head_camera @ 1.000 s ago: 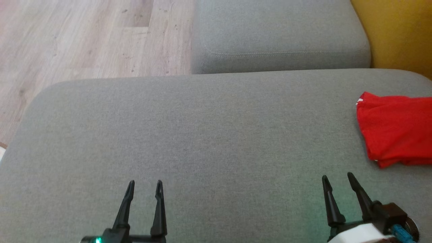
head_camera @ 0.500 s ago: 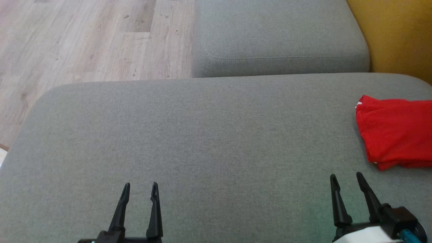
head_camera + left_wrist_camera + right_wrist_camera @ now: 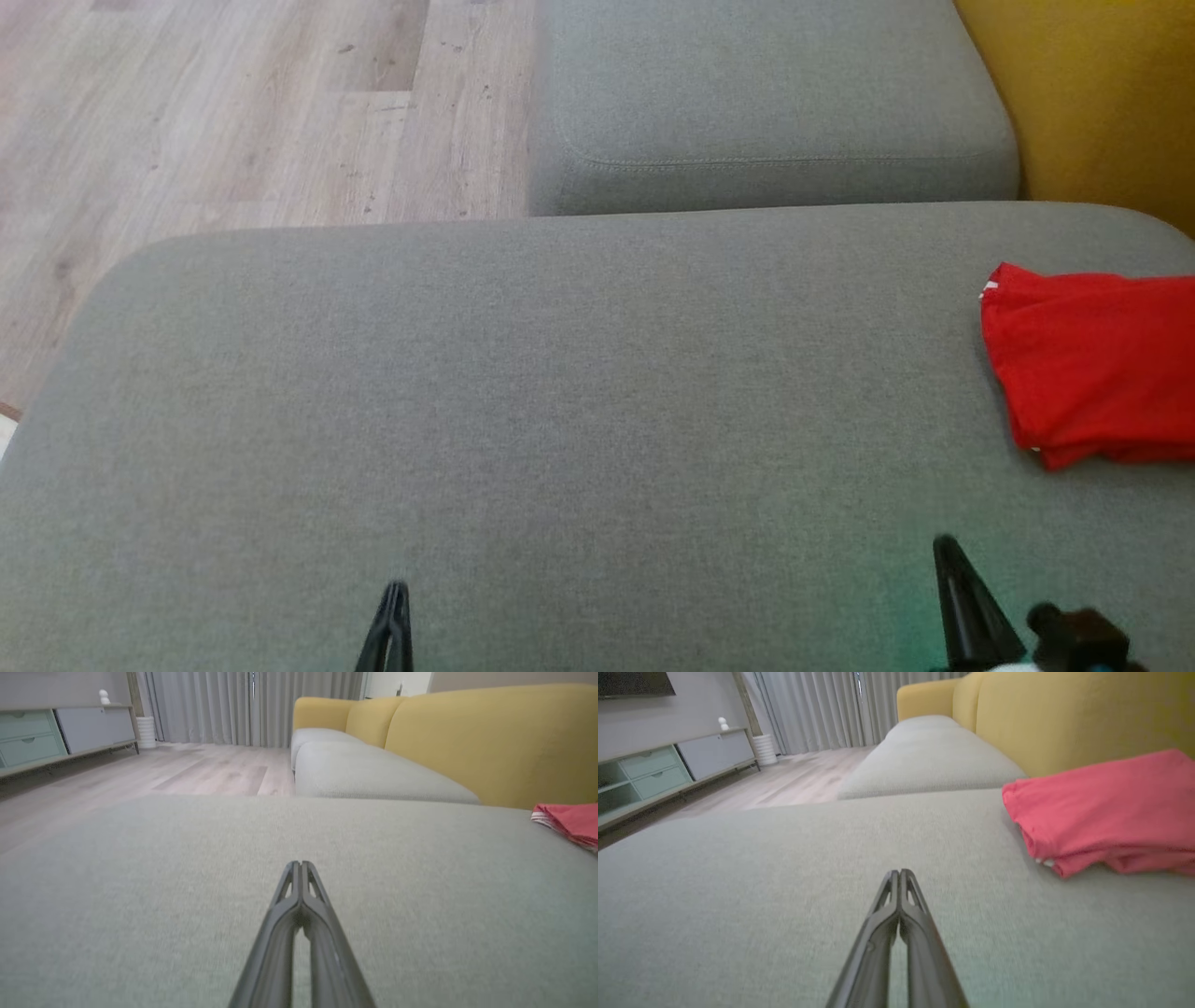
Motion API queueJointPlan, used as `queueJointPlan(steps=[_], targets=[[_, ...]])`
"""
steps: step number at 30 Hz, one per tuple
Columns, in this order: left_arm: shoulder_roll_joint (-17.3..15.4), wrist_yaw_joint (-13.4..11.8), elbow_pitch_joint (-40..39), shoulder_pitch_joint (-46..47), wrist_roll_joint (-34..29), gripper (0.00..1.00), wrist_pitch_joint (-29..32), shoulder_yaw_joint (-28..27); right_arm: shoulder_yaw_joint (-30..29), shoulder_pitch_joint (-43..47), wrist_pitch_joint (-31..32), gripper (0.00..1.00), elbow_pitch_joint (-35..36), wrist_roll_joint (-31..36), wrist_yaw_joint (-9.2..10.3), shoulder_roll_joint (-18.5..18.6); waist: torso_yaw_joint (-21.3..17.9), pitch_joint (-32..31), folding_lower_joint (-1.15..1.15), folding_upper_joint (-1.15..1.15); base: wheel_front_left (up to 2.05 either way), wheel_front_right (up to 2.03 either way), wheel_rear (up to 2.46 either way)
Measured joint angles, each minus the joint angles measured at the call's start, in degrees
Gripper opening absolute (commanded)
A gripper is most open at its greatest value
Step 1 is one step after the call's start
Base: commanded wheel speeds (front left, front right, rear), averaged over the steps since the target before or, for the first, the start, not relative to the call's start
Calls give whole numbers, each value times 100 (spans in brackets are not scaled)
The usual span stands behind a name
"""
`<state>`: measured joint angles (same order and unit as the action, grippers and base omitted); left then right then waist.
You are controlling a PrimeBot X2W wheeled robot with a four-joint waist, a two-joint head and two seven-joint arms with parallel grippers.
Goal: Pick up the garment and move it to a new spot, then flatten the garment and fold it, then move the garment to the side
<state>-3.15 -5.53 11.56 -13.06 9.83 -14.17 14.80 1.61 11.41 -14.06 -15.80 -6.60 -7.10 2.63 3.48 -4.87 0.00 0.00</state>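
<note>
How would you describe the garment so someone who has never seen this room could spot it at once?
Find the wide grey seat cushion before the yellow backrest. On its far right, near that backrest, lies the garment, folded into a flat bundle. It is the one bright red thing on grey fabric.

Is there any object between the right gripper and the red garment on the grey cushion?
Nothing visible does. Bare grey cushion lies between the right gripper, jaws shut, and the folded red garment ahead to its right.
</note>
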Motion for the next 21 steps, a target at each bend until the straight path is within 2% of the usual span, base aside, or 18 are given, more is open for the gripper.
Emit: queueJointPlan(steps=[21], targets=[[-33, 204, 96, 146, 1459, 0, 258, -178, -47, -42, 296, 0, -40, -1460, 0, 0, -59, 86, 1, 0, 0, 0, 0]])
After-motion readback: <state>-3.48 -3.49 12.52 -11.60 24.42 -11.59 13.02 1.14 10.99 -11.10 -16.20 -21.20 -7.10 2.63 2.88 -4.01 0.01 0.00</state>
